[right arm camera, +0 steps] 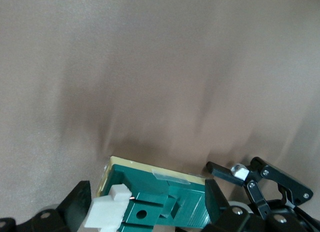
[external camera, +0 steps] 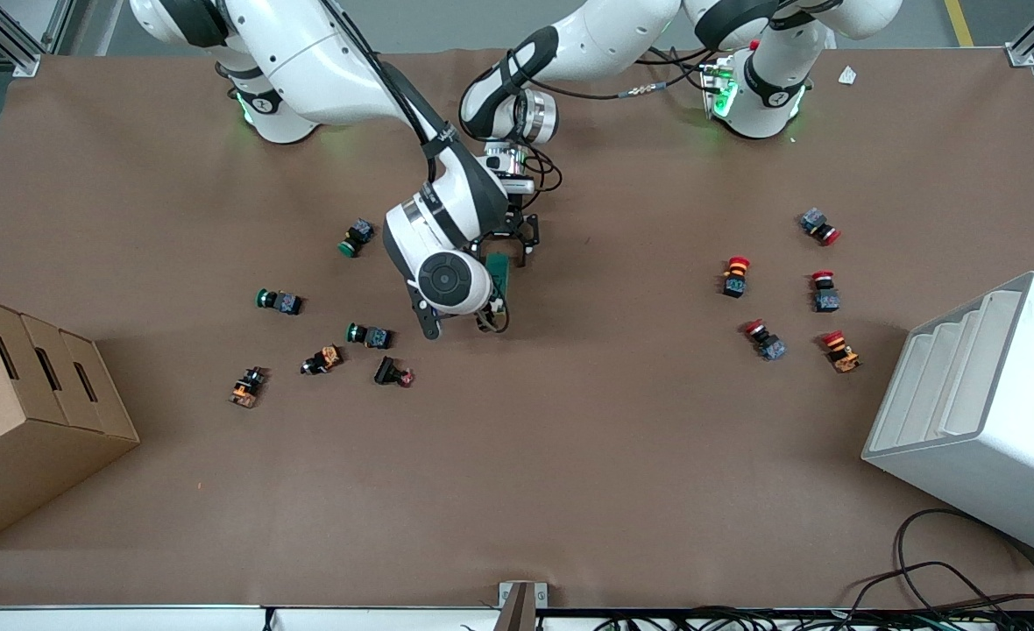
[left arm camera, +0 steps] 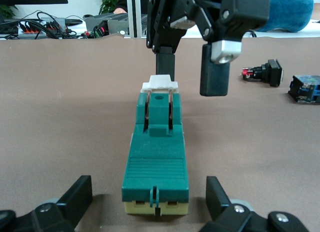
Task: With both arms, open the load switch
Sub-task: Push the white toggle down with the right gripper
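Centre frame: left gripper point(left arm camera: 149, 204), fingers spread, straddles the dark green oblong load switch point(left arm camera: 156, 162) to brace it; right gripper point(left arm camera: 192, 60), spread, flanks its white lever point(left arm camera: 160, 83).

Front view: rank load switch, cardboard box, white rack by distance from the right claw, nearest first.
1. load switch: table middle, at the right claw, with the left claw at its other end.
2. cardboard box: right arm's end.
3. white rack: left arm's end.
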Controlling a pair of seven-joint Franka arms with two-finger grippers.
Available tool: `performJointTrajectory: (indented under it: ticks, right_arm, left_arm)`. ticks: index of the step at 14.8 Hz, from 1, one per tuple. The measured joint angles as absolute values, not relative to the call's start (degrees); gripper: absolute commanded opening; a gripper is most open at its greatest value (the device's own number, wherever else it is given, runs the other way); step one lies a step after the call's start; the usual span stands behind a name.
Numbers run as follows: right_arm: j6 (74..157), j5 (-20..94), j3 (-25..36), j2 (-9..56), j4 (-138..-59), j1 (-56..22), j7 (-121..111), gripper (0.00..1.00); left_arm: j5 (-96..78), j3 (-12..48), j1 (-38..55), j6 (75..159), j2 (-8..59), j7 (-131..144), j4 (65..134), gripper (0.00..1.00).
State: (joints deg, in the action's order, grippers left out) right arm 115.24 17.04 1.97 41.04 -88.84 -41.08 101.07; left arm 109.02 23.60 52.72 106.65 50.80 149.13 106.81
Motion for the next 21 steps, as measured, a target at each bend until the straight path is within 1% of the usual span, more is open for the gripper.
performJointTrajectory:
  ticks: [4, 8, 14, 21]
  right_arm:
    - [112.6, 17.0, 1.9, 41.0, -87.6, -41.1, 101.7, 1.0]
    - [109.3, 17.1, 0.5, 40.6, -87.2, -41.5, 102.6, 1.0]
    - [104.4, 17.1, 0.3, 38.6, -86.7, -41.8, 102.9, 1.0]
    - [103.5, 17.1, -0.8, 38.5, -87.9, -42.3, 102.9, 1.0]
  left_arm:
    - [109.0, 23.6, 52.7, 106.7, 50.8, 149.0, 106.8, 0.98]
    - [109.0, 23.6, 52.7, 106.6, 50.8, 149.0, 106.8, 0.98]
    - [109.0, 23.6, 52.7, 106.6, 50.8, 149.0, 106.8, 0.99]
    - [109.0, 23.6, 52.7, 106.7, 50.8, 149.0, 106.8, 0.99]
